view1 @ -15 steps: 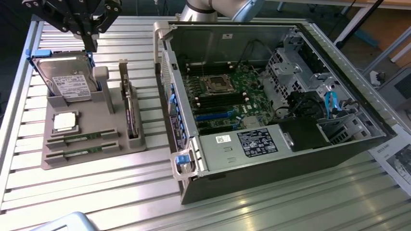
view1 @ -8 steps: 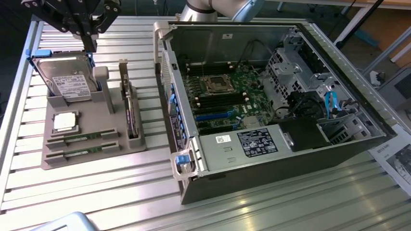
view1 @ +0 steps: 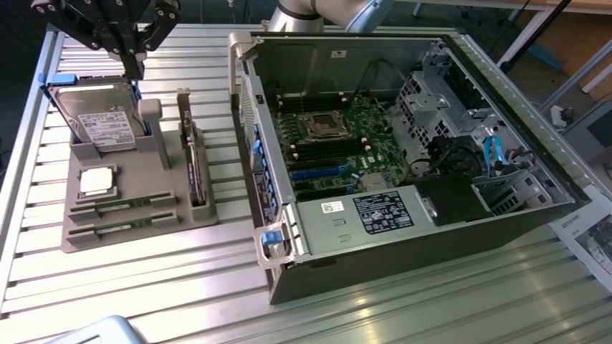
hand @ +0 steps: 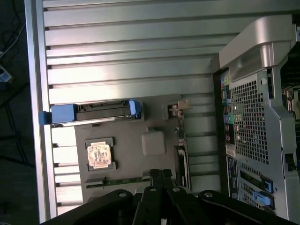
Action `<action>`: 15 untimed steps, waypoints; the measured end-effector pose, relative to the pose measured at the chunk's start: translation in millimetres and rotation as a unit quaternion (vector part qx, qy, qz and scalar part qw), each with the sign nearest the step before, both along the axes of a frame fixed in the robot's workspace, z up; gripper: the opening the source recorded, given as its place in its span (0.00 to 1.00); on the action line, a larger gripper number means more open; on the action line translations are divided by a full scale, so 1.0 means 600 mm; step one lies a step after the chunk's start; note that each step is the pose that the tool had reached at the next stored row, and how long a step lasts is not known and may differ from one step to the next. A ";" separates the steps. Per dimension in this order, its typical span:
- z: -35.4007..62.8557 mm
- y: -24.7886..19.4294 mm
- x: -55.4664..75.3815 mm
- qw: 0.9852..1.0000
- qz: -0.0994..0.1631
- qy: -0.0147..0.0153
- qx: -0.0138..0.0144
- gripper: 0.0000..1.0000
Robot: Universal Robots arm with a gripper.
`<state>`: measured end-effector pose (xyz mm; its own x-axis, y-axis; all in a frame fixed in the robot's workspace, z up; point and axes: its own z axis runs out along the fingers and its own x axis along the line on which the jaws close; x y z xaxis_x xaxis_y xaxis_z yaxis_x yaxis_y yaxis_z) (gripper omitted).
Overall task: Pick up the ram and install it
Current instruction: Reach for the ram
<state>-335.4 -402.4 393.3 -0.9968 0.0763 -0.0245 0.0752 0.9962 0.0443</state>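
Exterior view showed the gripper (view1: 134,70) shut and empty, hanging over the hard drive (view1: 100,118) on the tray (view1: 143,179). The ram (view1: 122,204) and its twin (view1: 120,224) lay in that tray's slots, neither lifted nor installed.

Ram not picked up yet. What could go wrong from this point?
1. The gripper, shut, hangs above the tray; unless it opens, it may press on the ram rather than grasp it.
2. The ram lies close beside its twin, so a grasp could catch both.
3. The memory slots sit deep inside the case, so its wall might be clipped.
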 end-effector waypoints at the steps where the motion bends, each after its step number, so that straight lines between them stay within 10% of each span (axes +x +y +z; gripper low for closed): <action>1: 0.000 -0.0002 0.000 1.000 0.000 0.000 0.000 0.10; 15: 0.000 -0.0110 0.000 1.000 0.000 0.000 0.000 0.10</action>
<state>-335.4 -409.0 393.3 -0.9968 0.0762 -0.0244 0.0751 0.9962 0.0443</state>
